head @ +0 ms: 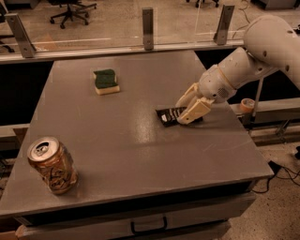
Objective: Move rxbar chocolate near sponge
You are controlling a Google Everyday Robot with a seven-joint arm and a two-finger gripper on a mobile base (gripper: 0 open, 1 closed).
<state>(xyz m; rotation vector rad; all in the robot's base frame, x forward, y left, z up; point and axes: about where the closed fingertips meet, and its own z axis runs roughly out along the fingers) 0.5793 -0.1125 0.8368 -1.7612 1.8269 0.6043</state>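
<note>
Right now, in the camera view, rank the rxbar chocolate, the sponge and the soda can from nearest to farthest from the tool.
1. rxbar chocolate: right at the tool, on the table's right side.
2. sponge: toward the back left.
3. soda can: front left corner, clearly farthest.

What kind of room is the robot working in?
Probably an office or lab workspace. A rolling office chair stands behind the glass partition, cables lie on the floor, and the robot's gripper is down over the rxbar chocolate on a grey table with a drawer.
</note>
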